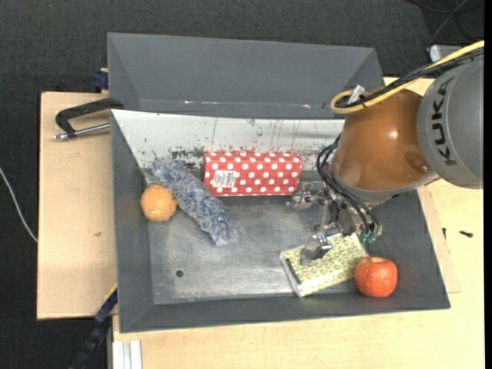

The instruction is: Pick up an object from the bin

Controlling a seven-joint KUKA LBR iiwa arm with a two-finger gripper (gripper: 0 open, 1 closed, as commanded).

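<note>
Arm (384,148) above green-patterned pad (336,265), front-rt.

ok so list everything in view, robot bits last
grey metal bin: one, grey, centre
red cardboard box with white dots: one, red-white, back wall
blue-grey fuzzy cloth: one, blue-grey, left half, slantwise
round orange ball: one, orange, left, beside the cloth
flat cream pad with green pattern: one, cream-green, front right
round red apple: one, red, front right, beside the pad
gripper: one, dark, over the pad
orange wrist cover: one, orange-brown, right
</note>
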